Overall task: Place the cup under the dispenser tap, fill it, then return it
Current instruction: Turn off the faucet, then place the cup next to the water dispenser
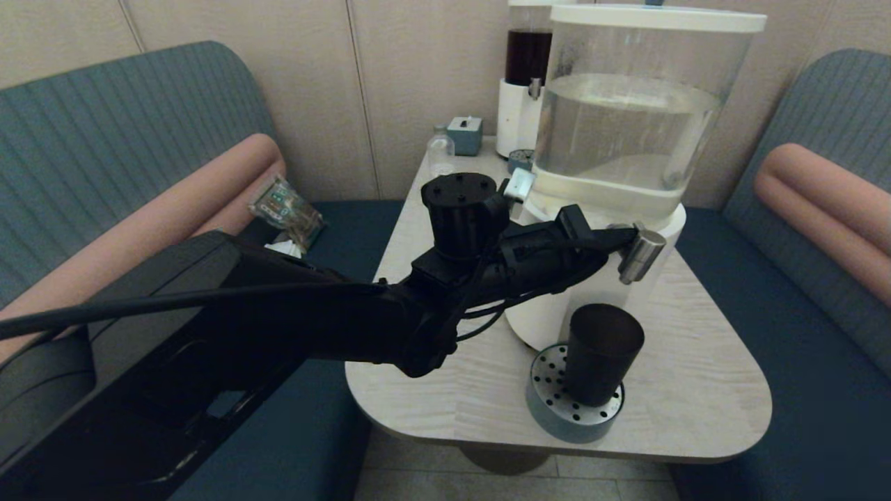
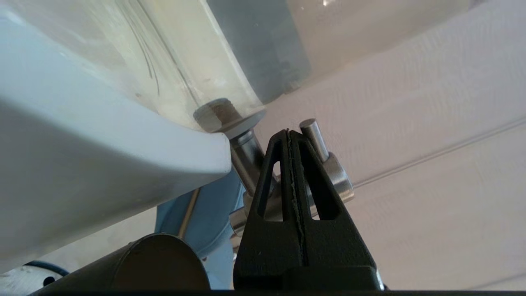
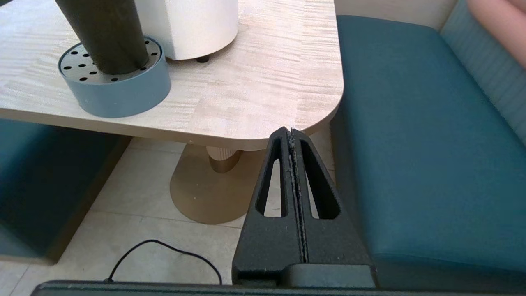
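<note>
The dark tapered cup (image 1: 600,362) stands upright on a round blue-grey perforated drip tray (image 1: 557,417), directly below the brushed-silver dispenser tap (image 1: 639,255) of the big clear-tank dispenser (image 1: 626,118). My left gripper (image 1: 626,238) is shut with nothing between its fingers, its tips up against the tap. In the left wrist view the shut gripper (image 2: 288,133) lies across the tap body (image 2: 343,181), beside its lever pin (image 2: 313,133), with the cup's rim (image 2: 160,259) below. My right gripper (image 3: 291,132) is shut and parked low off the table's near right corner; there the cup (image 3: 107,37) sits on the tray (image 3: 123,92).
A slim dark-liquid dispenser (image 1: 527,69), a small clear bottle (image 1: 440,149) and a blue-grey box (image 1: 465,134) stand at the back of the table (image 1: 696,362). Teal benches (image 3: 419,135) flank it. A black cable (image 3: 164,248) lies on the floor.
</note>
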You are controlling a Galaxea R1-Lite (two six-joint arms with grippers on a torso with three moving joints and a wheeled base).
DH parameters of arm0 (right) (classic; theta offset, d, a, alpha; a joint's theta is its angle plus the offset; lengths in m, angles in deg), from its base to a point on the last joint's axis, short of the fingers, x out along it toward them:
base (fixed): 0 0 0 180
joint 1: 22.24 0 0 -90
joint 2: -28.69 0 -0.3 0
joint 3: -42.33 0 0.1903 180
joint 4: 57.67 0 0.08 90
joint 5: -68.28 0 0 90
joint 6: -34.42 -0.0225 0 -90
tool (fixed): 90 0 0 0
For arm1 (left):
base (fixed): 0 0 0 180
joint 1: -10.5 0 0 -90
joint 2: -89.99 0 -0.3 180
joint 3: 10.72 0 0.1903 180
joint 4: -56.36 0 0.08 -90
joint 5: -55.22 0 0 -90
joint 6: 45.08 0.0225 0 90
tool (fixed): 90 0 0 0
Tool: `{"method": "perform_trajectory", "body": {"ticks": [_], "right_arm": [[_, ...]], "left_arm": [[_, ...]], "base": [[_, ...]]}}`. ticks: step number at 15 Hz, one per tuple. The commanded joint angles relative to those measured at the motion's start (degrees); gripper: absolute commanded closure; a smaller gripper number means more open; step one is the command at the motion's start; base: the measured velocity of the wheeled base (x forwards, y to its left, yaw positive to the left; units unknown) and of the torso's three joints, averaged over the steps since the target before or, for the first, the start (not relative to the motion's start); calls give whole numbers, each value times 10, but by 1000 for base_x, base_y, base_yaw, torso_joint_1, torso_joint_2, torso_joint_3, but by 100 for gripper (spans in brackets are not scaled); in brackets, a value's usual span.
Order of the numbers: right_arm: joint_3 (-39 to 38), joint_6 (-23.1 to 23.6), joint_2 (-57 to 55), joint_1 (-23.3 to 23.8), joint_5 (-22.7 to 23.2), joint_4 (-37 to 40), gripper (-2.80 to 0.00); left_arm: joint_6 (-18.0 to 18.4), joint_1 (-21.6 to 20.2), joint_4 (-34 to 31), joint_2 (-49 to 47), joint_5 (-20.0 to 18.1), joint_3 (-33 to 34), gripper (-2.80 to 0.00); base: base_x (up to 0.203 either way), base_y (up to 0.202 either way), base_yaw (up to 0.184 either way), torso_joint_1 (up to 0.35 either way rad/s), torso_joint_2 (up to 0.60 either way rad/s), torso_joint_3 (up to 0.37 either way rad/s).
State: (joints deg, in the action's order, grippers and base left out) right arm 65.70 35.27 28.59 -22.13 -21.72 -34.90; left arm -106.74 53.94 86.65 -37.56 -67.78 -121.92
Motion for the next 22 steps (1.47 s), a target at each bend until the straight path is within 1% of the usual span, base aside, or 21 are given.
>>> {"method": "perform_trajectory", "body": {"ticks": [1, 3, 5, 6, 7, 9, 10, 12, 13, 14, 15, 17, 18, 19, 20, 22], "right_arm": [[-1, 0, -1, 0, 0, 0, 0], [-1, 0, -1, 0, 0, 0, 0], [-1, 0, -1, 0, 0, 0, 0], [-1, 0, -1, 0, 0, 0, 0], [-1, 0, -1, 0, 0, 0, 0], [-1, 0, -1, 0, 0, 0, 0], [-1, 0, -1, 0, 0, 0, 0], [-1, 0, -1, 0, 0, 0, 0], [-1, 0, -1, 0, 0, 0, 0], [-1, 0, -1, 0, 0, 0, 0], [-1, 1, -1, 0, 0, 0, 0], [-1, 1, -1, 0, 0, 0, 0], [-1, 0, -1, 0, 0, 0, 0], [-1, 0, -1, 0, 0, 0, 0], [-1, 1, -1, 0, 0, 0, 0], [-1, 0, -1, 0, 0, 0, 0]], "left_arm": [[-3, -1, 9, 27, 1, 12, 0], [-1, -2, 11, 51, 5, 41, 0], [2, -4, 23, 70, 19, 73, 0], [5, -6, 32, 80, 25, 102, 0], [13, -9, 36, 94, 27, 131, 0], [48, -16, 39, 122, 29, 182, 0], [87, -20, 39, 139, 33, 222, 0], [233, -25, 47, 158, 59, 305, 0], [299, -26, 67, 161, 74, 351, 0], [359, -26, 107, 161, 82, 405, 0], [399, -26, 158, 156, 91, 451, 0], [468, -17, 305, 128, 138, 551, 0], [503, -13, 331, 119, 159, 587, 0], [533, -10, 338, 112, 178, 607, 0], [538, -9, 339, 118, 180, 613, 0], [564, -8, 340, 135, 179, 626, 0]], "base": [[0, 0, 0, 0, 0, 0], [0, 0, 0, 0, 0, 0], [0, 0, 0, 0, 0, 0], [0, 0, 0, 0, 0, 0], [0, 0, 0, 0, 0, 0], [0, 0, 0, 0, 0, 0], [0, 0, 0, 0, 0, 0], [0, 0, 0, 0, 0, 0], [0, 0, 0, 0, 0, 0], [0, 0, 0, 0, 0, 0], [0, 0, 0, 0, 0, 0], [0, 0, 0, 0, 0, 0], [0, 0, 0, 0, 0, 0], [0, 0, 0, 0, 0, 0], [0, 0, 0, 0, 0, 0], [0, 0, 0, 0, 0, 0]]}}
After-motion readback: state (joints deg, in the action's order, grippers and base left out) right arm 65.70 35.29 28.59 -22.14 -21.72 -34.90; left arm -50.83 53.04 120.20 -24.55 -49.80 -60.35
